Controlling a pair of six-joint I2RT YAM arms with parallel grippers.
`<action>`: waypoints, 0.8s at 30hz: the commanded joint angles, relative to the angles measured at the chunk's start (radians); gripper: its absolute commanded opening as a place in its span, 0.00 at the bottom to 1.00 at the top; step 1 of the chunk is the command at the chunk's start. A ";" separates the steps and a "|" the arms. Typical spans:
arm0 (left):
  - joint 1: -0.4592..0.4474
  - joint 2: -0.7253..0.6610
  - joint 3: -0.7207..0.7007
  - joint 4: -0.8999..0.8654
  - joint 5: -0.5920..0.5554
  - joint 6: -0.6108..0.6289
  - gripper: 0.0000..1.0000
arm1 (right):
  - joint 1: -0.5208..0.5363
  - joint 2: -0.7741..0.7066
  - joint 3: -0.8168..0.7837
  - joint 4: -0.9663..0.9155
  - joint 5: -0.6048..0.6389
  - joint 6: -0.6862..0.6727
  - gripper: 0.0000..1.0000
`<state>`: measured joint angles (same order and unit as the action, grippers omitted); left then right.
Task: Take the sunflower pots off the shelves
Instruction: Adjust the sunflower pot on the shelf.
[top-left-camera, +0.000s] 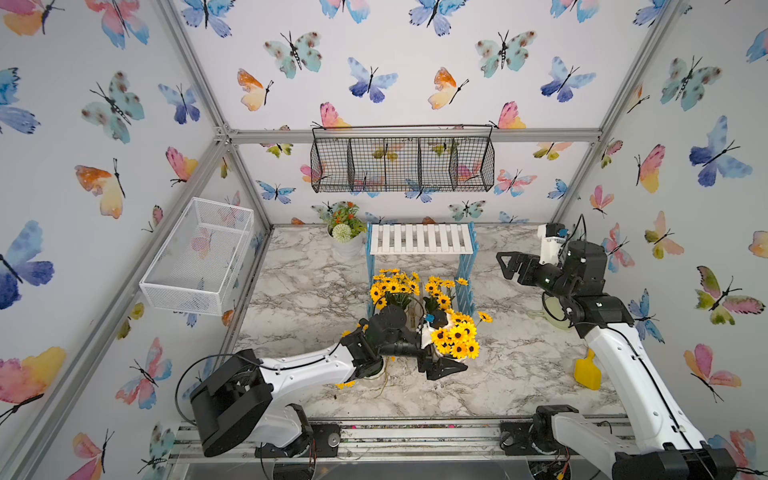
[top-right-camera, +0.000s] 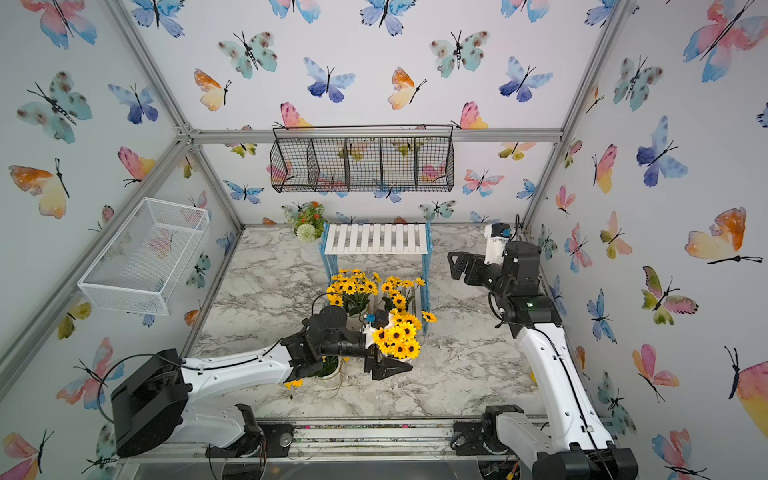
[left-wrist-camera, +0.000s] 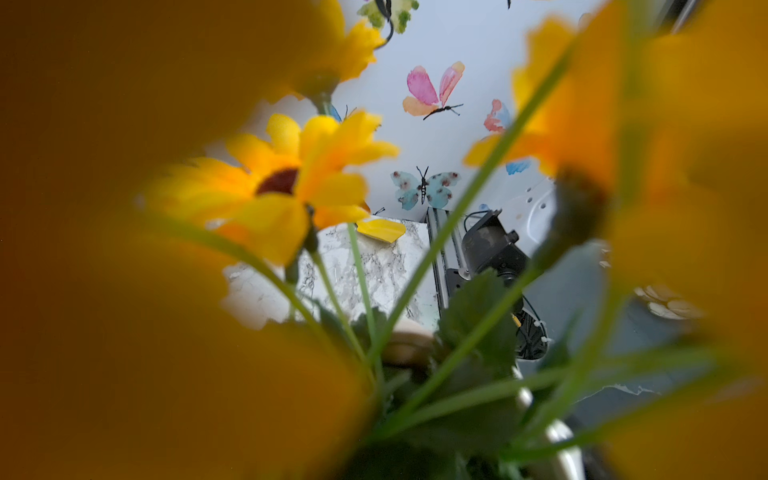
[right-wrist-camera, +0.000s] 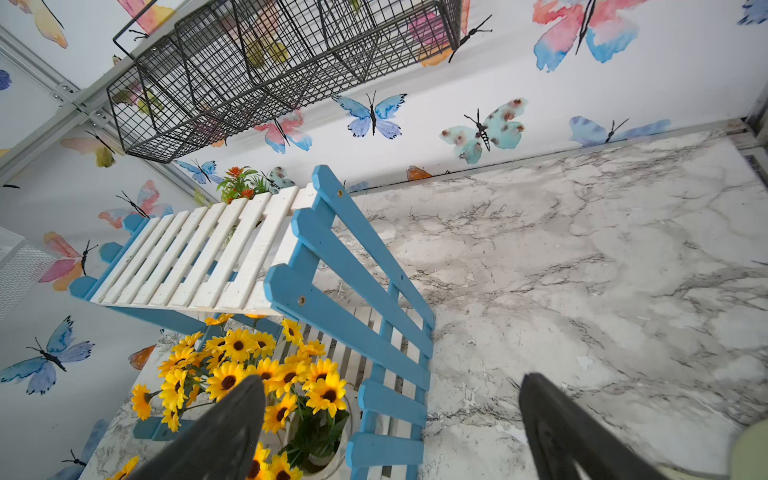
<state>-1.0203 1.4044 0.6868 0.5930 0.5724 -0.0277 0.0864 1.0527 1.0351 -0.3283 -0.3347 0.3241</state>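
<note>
Marble tabletop (top-left-camera: 519, 365); shelves (top-left-camera: 420, 239) at back, two sunflower pots (top-left-camera: 392, 291) on lower board; left gripper (top-left-camera: 444, 368) at third pot (top-left-camera: 457, 340) just in front, blooms hide jaws, grip unclear; right gripper (right-wrist-camera: 390, 382) wide open, empty

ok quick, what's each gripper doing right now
left gripper: looks closed on a sunflower pot, though the flowers hide the jaws
right gripper: open, holding nothing
</note>
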 joint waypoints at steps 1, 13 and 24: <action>-0.017 0.037 0.003 0.187 -0.047 -0.027 0.00 | -0.008 -0.014 -0.015 0.001 0.015 0.010 0.98; -0.037 0.215 -0.033 0.441 -0.113 -0.082 0.00 | -0.021 -0.027 -0.052 0.021 0.003 0.016 0.98; -0.041 0.364 0.010 0.546 -0.054 -0.124 0.00 | -0.027 -0.031 -0.077 0.050 -0.013 0.020 0.98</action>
<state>-1.0561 1.7611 0.6624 0.9848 0.4946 -0.1272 0.0647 1.0370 0.9783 -0.3054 -0.3367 0.3328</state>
